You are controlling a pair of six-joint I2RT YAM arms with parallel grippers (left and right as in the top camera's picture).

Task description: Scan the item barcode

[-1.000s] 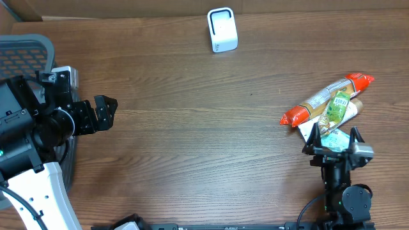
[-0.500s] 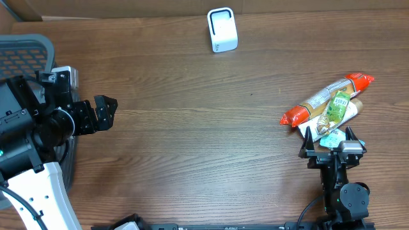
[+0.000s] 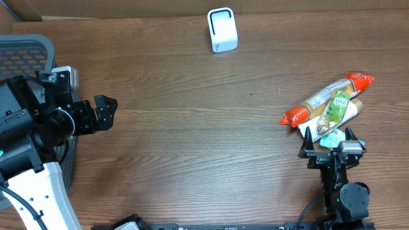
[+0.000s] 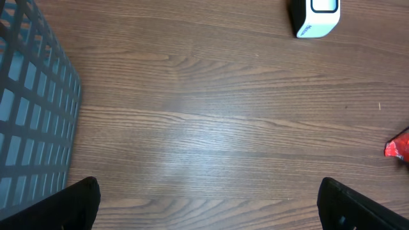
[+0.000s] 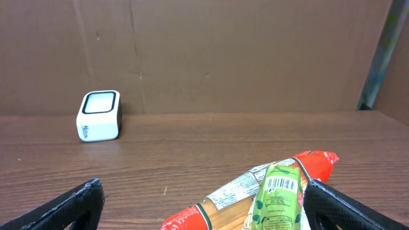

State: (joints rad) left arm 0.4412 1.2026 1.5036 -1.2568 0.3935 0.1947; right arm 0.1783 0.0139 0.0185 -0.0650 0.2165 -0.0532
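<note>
A white barcode scanner (image 3: 222,29) stands at the far middle of the table, and shows too in the left wrist view (image 4: 314,17) and the right wrist view (image 5: 99,115). At the right lies a pile of items. It holds a long red-ended pasta pack (image 3: 323,97) with a green pouch (image 3: 337,108) across it. The pouch's barcode (image 5: 283,184) faces the right wrist camera. My right gripper (image 3: 328,137) (image 5: 203,191) stands open at the pile's near edge, holding nothing. My left gripper (image 3: 104,112) (image 4: 208,191) is open over bare wood at the left.
A grey mesh basket (image 3: 25,51) (image 4: 32,115) sits at the far left beside the left arm. A white and teal packet (image 3: 327,137) lies under the pile's near end. A brown cardboard wall (image 5: 204,51) backs the table.
The right gripper has shifted slightly left and turned a little by the pile, then held still. The left arm has not moved.
</note>
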